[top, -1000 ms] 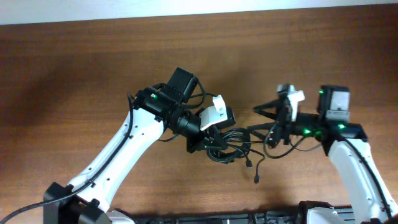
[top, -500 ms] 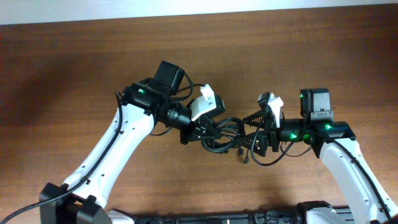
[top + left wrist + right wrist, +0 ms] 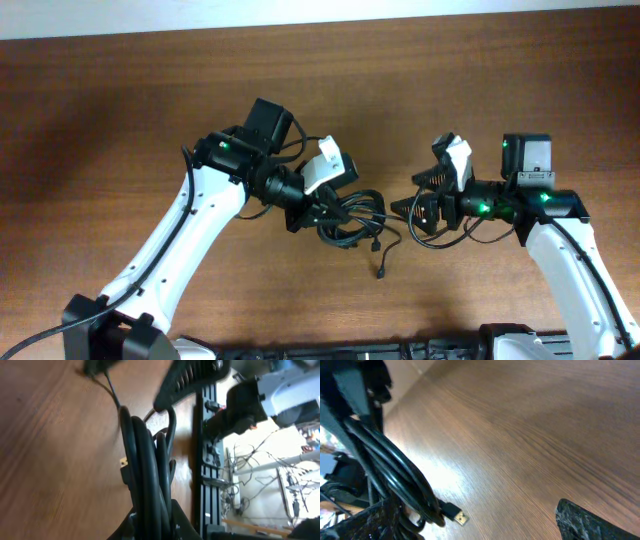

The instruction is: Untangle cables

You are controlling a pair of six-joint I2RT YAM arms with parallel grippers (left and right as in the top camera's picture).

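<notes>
Left hand (image 3: 322, 212) clamps the cables (image 3: 356, 213), bundle stretching rightward toward the wide-open right hand (image 3: 410, 207).

black cables (image 3: 353, 214), brown woodgrain table (image 3: 120, 120)

Opened the right pincer (image 3: 405, 197) wider beside the cables (image 3: 350, 215); shifted their loose plug end (image 3: 381, 272) leftward.

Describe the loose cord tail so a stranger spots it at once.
On the brown wooden table, find the tangled bundle of thin black cables gripped by the left gripper near the middle. One thin black cord tail trails toward the robot's side, ending in a small plug; it hangs free of the loops.
</notes>
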